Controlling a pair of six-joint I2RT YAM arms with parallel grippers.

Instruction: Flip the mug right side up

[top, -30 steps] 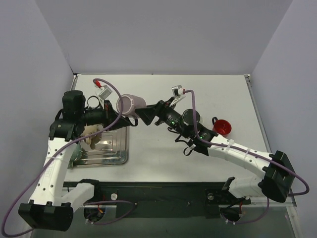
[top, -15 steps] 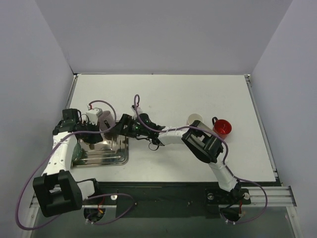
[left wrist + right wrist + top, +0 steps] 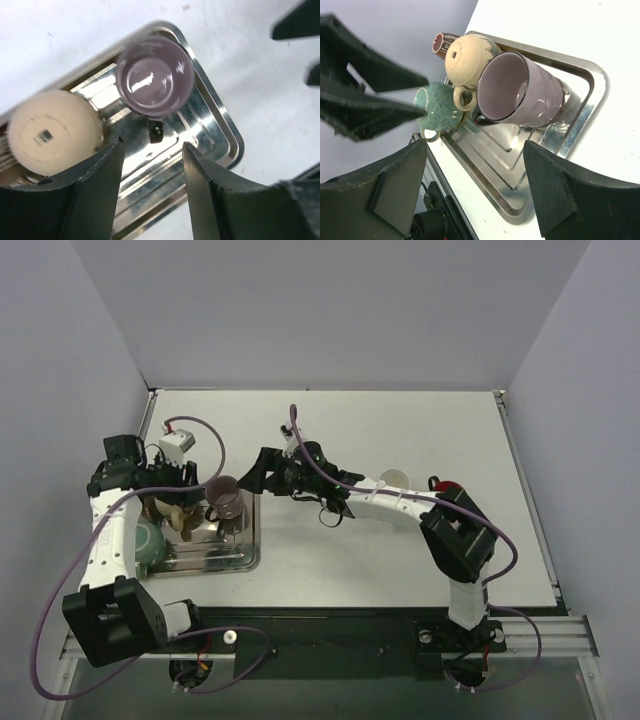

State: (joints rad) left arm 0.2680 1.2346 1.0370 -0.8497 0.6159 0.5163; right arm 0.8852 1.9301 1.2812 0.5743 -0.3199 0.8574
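The purple mug (image 3: 224, 498) stands in the right end of the steel tray (image 3: 246, 558) with its mouth up. The left wrist view looks down into the mug (image 3: 155, 75), whose dark handle points toward the camera. My left gripper (image 3: 192, 483) is open and empty, just left of and above the mug (image 3: 152, 167). My right gripper (image 3: 260, 472) is open and empty, just up-right of the mug and apart from it. In the right wrist view the mug (image 3: 525, 90) lies beyond the open gripper (image 3: 480, 200).
The tray (image 3: 520, 200) also holds a cream mug (image 3: 52, 132) bottom up, a green mug (image 3: 437, 107) and a brown cup (image 3: 444, 42), all left of the purple mug. A white cup (image 3: 395, 480) and a red cup (image 3: 450, 490) stand on the table at right.
A second ago both grippers held the mug on its side in the air. It came down into the tray, now stands mouth up, and both grippers have let go and drawn back.
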